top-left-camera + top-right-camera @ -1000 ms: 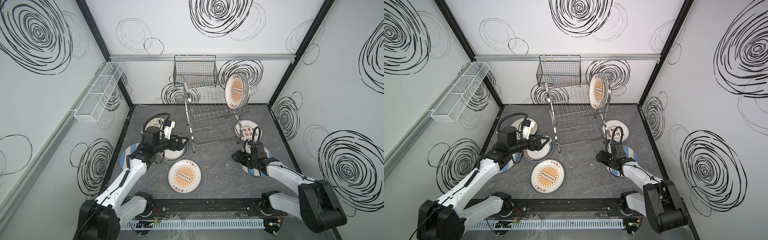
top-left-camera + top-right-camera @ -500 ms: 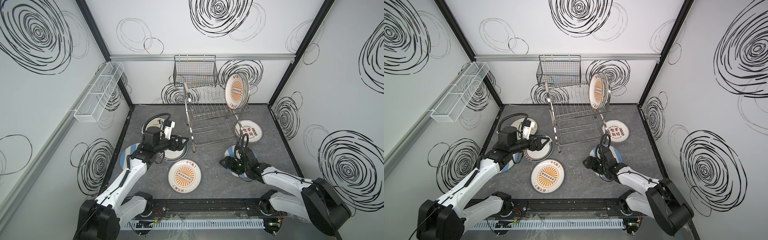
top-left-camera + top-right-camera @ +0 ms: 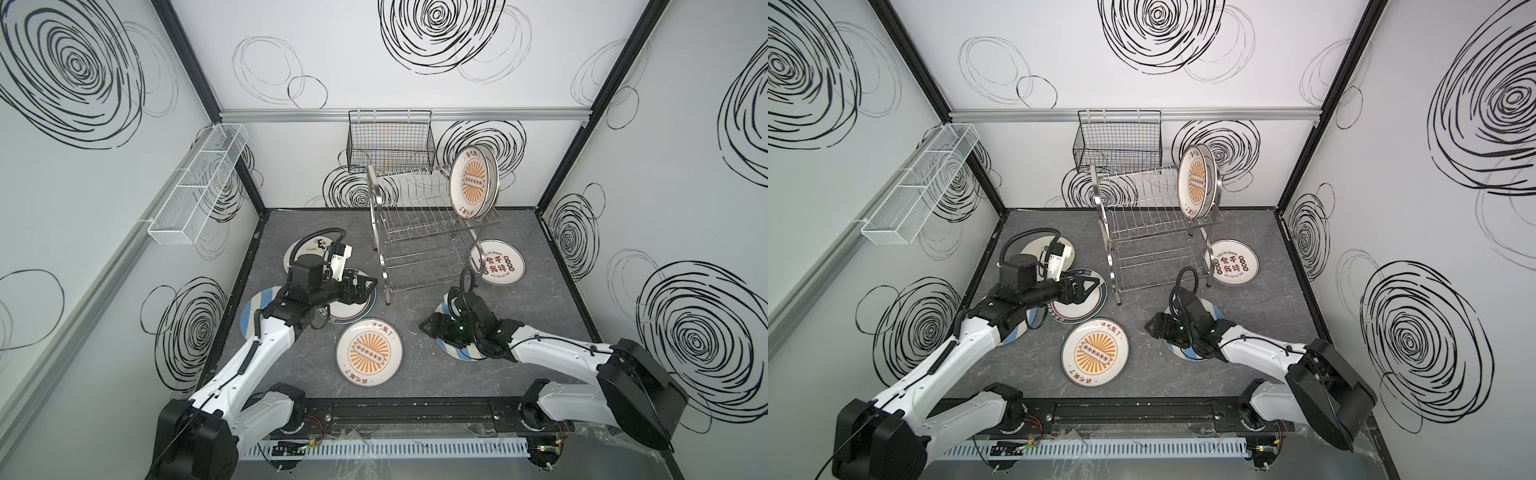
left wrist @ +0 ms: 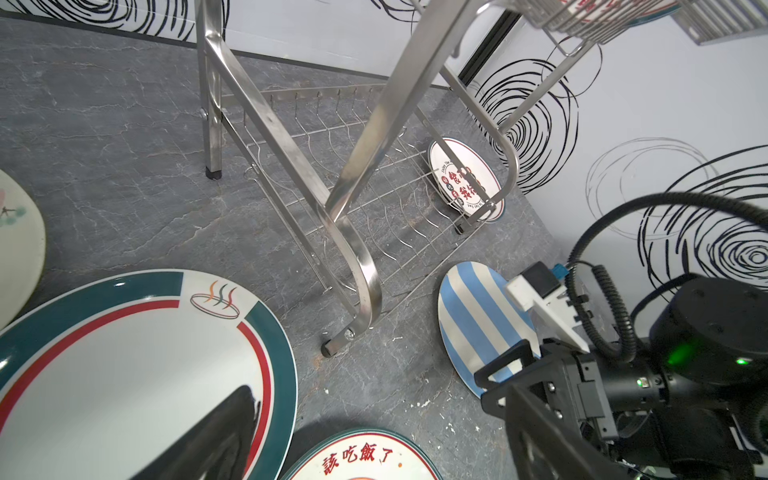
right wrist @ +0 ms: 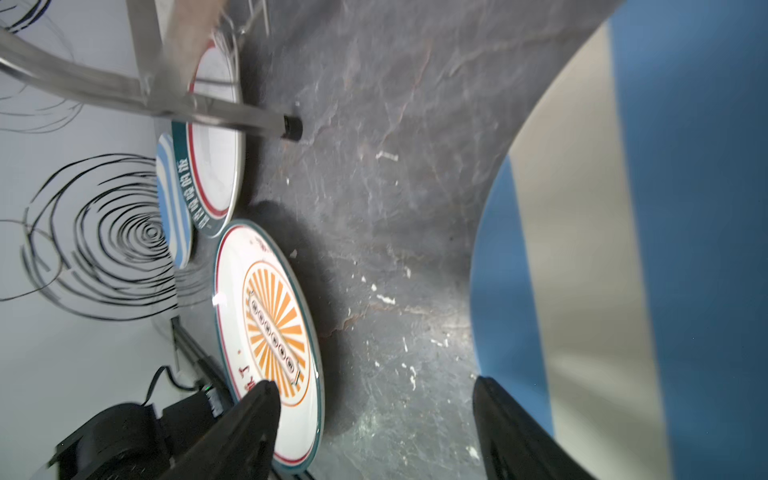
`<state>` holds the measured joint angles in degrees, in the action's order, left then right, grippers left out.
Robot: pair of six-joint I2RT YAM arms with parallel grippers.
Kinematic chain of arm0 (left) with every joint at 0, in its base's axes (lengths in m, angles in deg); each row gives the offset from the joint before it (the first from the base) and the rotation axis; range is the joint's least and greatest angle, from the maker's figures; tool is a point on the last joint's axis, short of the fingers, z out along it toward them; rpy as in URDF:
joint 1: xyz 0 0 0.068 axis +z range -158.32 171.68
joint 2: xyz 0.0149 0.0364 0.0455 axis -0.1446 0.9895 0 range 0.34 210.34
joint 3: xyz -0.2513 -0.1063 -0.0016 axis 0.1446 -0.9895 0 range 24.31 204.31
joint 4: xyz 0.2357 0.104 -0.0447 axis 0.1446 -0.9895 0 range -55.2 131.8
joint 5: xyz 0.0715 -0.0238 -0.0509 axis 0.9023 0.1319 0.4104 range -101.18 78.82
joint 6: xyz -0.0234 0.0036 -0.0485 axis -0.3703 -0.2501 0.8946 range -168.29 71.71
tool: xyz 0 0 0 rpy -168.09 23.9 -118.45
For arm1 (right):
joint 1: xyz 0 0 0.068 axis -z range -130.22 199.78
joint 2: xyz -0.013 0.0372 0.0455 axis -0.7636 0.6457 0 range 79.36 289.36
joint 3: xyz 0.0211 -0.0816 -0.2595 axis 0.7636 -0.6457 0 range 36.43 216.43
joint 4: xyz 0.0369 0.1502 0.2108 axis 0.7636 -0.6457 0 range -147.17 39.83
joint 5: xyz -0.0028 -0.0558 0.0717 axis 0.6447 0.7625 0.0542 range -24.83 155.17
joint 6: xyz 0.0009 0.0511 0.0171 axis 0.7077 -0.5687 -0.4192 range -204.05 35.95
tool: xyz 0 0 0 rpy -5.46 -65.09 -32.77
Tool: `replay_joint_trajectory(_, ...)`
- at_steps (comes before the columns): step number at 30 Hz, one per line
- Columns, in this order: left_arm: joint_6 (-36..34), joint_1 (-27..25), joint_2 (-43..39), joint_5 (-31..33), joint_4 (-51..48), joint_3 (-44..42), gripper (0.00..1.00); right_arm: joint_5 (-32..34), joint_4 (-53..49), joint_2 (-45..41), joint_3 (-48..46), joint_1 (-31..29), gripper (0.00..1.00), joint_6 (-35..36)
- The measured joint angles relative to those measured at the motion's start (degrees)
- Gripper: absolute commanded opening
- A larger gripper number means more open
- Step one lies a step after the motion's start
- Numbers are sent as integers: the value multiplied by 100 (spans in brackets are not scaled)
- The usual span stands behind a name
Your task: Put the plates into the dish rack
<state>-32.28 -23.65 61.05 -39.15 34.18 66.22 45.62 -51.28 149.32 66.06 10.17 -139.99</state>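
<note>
You have walls on three sides of the grey floor [image 3: 419,376], and the dish rack [image 3: 419,199] fills the back middle. The clearest bare floor lies in front of the rack, between its front leg [image 5: 293,126], the flat sunburst plate [image 3: 369,353] and the right striped plate [image 4: 473,316]. The racked sunburst plate [image 3: 1198,180] stands upright at the right end of the upper tier in both top views. The rest lie flat: a character plate [image 3: 498,264] by the rack's right legs, a teal-rimmed plate [image 4: 124,353] lying beside the left striped plate [image 3: 251,309], and a flowered plate [image 4: 16,232] behind them.

Your right gripper [image 5: 374,382] sits low, its fingers [image 5: 257,415] spread wide with only floor between them. The right striped plate's rim is just beside one finger; whether they touch cannot be told. The flat sunburst plate lies past the other finger.

Your left gripper [image 3: 368,284] hangs over the teal-rimmed plate near the front leg. Both dark fingers show in its wrist view, spread wide open. In both top views your arms cover much of both striped plates.
</note>
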Motion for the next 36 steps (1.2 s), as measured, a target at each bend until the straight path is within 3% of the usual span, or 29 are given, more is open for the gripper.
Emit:
replay_joint_trajectory(4,0,-7,0,-9,0,0,96,632,-909,-879,160,494,77,229)
replay_joint_trajectory(11,55,-332,-192,153,-275,-13,96,1497,-1971,-2404,-463,1248,77,457)
replay_joint_trajectory(17,549,-1733,-1071,704,-269,-514,96,1613,-2280,-2745,-706,2159,77,721)
replay_joint_trajectory(20,881,-2435,-1132,879,136,-1008,96,1478,-2214,-2747,-935,2424,77,776)
replay_joint_trajectory(25,1305,-3169,-439,1172,876,-1495,96,1329,-2098,-2608,-1235,2566,77,815)
replay_joint_trajectory(30,1294,-3716,544,1526,1403,-1215,96,1189,-1945,-2540,-1451,2726,77,872)
replay_joint_trajectory(36,1292,-4006,1517,1609,1961,-846,96,1025,-1694,-2566,-1563,2868,78,992)
